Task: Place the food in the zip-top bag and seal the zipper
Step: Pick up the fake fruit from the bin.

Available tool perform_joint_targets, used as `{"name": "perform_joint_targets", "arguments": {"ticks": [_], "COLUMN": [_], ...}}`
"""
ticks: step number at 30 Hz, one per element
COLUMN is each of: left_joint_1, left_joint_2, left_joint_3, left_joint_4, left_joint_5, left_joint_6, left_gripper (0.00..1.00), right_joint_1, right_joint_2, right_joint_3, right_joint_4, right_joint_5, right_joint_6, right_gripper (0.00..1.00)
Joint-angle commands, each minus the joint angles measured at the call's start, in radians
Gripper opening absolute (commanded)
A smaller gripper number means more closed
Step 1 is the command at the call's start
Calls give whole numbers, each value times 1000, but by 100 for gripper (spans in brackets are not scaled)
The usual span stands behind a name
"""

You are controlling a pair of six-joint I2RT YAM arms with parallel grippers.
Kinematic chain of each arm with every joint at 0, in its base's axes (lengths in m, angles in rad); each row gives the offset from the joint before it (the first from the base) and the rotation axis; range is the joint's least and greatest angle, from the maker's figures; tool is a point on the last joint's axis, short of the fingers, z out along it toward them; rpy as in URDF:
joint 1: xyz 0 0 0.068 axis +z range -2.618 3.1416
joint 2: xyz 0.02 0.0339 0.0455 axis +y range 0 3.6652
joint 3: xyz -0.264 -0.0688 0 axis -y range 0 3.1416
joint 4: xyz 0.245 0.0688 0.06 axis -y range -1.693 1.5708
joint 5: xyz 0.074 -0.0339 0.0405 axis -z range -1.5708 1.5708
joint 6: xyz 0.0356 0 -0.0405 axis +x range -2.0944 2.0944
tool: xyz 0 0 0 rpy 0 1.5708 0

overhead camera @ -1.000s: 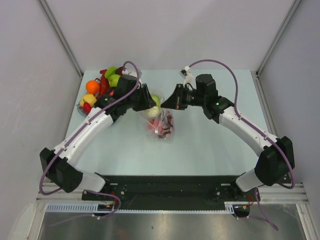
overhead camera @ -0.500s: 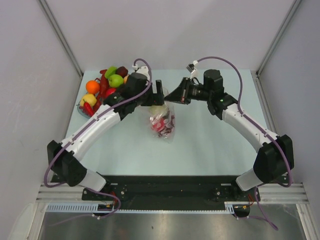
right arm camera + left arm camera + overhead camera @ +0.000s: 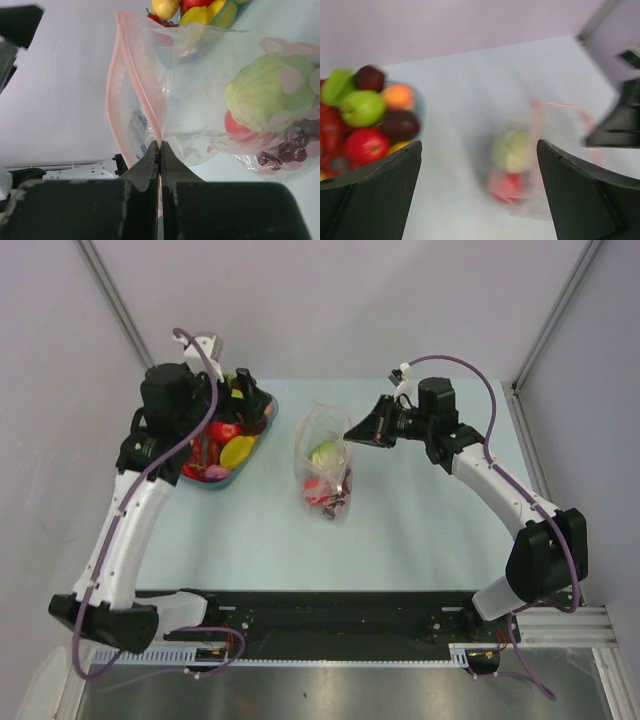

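The right gripper is pinched tight on the pink zipper, gripping one end of the strip. The mouth of the zip-top bag gapes, its two pink lips parting just beyond the jaws. The clear plastic is printed with pale pink dots.

Three pieces of food show inside: one pale green cabbage-like piece, one red piece beneath it, and one dark purple grape bunch lowest of all. The bag's bottom rests near the middle of the tabletop.

The left gripper, jaws spread wide and holding nothing, hangs over the blue-rimmed dish at the far left, well apart from the bag.

The dish holds two green fruits, two dark purple fruits, one peach-orange fruit and one red apple (others sit half hidden by a finger).
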Motion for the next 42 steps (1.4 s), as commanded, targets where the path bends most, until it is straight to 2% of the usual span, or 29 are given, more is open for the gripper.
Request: {"name": "perform_joint_targets", "arguments": {"ticks": [1, 5, 11, 13, 20, 30, 32, 33, 40, 41, 42], "left_joint_1": [155, 206, 234, 234, 240, 270, 280, 289, 338, 344, 346], "left_joint_2": [132, 267, 394, 477, 618, 704, 723, 726, 700, 694, 683], "left_joint_3": [31, 42, 46, 98, 157, 169, 175, 177, 180, 180, 180], "left_joint_4": [-173, -266, -274, -303, -335, -341, -352, -354, -357, -355, -355], "left_joint_5": [86, 52, -7, -32, -75, -52, -37, -28, 8, 5, 0], "left_joint_6": [266, 422, 522, 537, 561, 573, 565, 562, 551, 550, 548], "left_gripper": [100, 98, 99, 99, 98, 91, 87, 82, 60, 51, 47], "right_joint_1": [-7, -8, -8, -8, -8, -8, -8, -8, -11, -11, -11], "right_joint_2": [-9, -8, -3, -1, -6, -17, -18, -17, -14, -12, -11], "right_joint_3": [42, 42, 42, 42, 42, 42, 42, 42, 42, 42, 42], "right_joint_4": [-65, -85, -84, -78, -79, -79, -79, -78, -84, -82, -81], "right_joint_5": [24, 22, 17, 13, 10, -3, -7, -6, -13, -15, -18], "right_joint_6": [-76, -101, -105, -98, -107, -122, -124, -124, -127, -125, -122], "right_gripper": [0, 0, 0, 0, 0, 0, 0, 0, 0, 0, 0]}}
